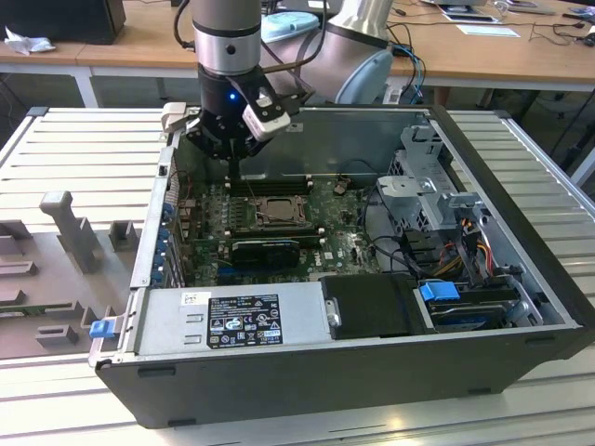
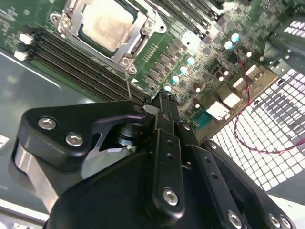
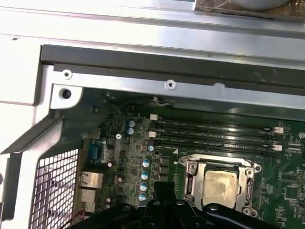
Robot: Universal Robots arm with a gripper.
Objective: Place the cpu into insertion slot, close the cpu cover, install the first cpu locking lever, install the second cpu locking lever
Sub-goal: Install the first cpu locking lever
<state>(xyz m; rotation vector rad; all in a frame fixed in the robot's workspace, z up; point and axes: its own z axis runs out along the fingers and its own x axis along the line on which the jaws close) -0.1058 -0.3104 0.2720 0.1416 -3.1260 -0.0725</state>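
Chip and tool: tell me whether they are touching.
Apart. In the second wrist view the tool hangs beside the memory slots, with green board showing between its tip and the chip seated under its metal frame.

The computer case (image 1: 353, 372) lies open on the table (image 1: 84, 149). Inside it, the board (image 1: 344, 237) lies flat on the case floor. The cpu (image 1: 276, 210) sits in the insertion slot (image 1: 244, 208) on the board, with the cpu cover (image 1: 262, 223) closed around it. The gripper (image 1: 237, 160) hangs above the board, just behind the slot. Empty memory slots lie beside the slot.

cpu (image 3: 220, 187) lower edge hidden behind gripper (image 3: 164, 188) body | fingertips' gap not visible | levers too small to tell
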